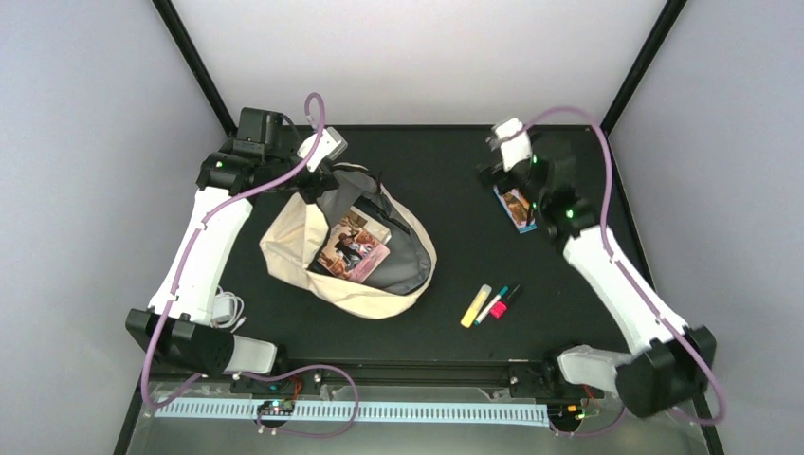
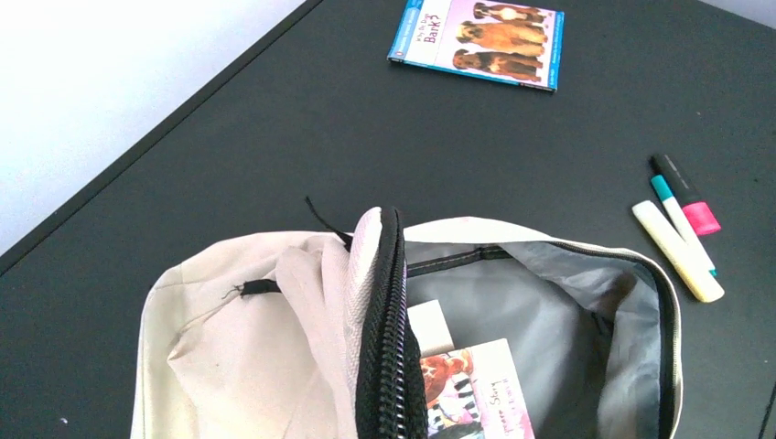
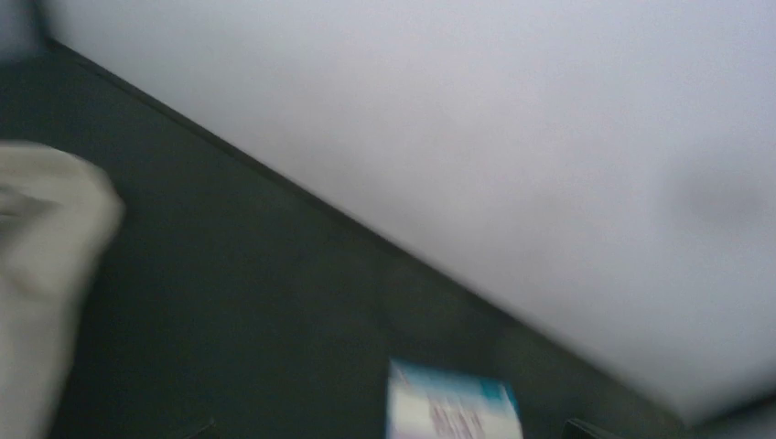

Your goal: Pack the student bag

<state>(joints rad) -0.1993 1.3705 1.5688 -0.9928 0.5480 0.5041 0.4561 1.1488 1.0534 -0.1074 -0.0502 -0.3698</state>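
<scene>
My left gripper (image 1: 320, 178) is pinched on the far rim of the student bag (image 1: 313, 284). In its wrist view the fingers are out of sight, but the black zipper edge (image 2: 389, 320) stands up in a fold straight towards the lens.

Nearest to me on the black table (image 1: 446, 190), right of centre, three markers lie bunched side by side. There is a yellow highlighter (image 1: 476, 305), a white pen with a teal cap (image 1: 493, 303) and a black one with a pink end (image 1: 505, 301). They lie apart from the bag, off its right side.

The bag lies left of centre, cream fabric down and mouth open upward, so I can see the grey lining (image 2: 567, 311). A picture book with a pink border (image 1: 353, 248) lies flat inside the opening, against the lining. A small white card corner shows just above it in the left wrist view.

Further back on the right side, well apart from the bag, a blue-edged book with dogs on its cover (image 1: 517, 209) lies flat on the table. My right gripper (image 1: 500, 178) is moving fast, high above its far end. The right wrist picture is badly blurred. I can make out the book's blue top edge low in the frame and two dark tips at the bottom edge, far apart, so the fingers look spread with nothing between them. They do not touch the book.
</scene>
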